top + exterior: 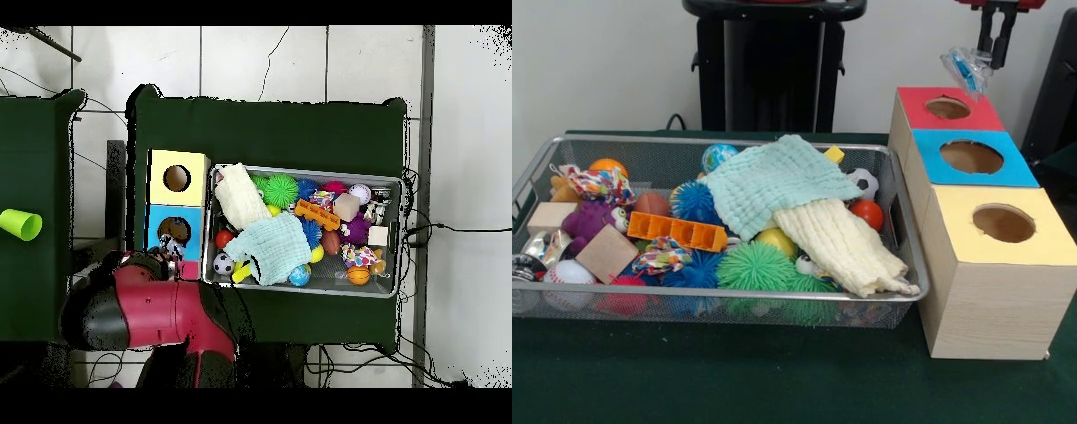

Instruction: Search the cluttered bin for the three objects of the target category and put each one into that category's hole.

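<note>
Fingers (980, 55) closed on clear blue packet (966, 69), hanging just above red box's hole (947, 108)

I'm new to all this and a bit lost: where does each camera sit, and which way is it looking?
Front view: sits across the table, looking down at a slant over the bin and the boxes; only the gripper shows, at the top, holding a clear packet above the red box's hole.
Overhead view: sits above, looking straight down; the red arm fills the bottom.
Both show the bin, the boxes and the cloths.
</note>
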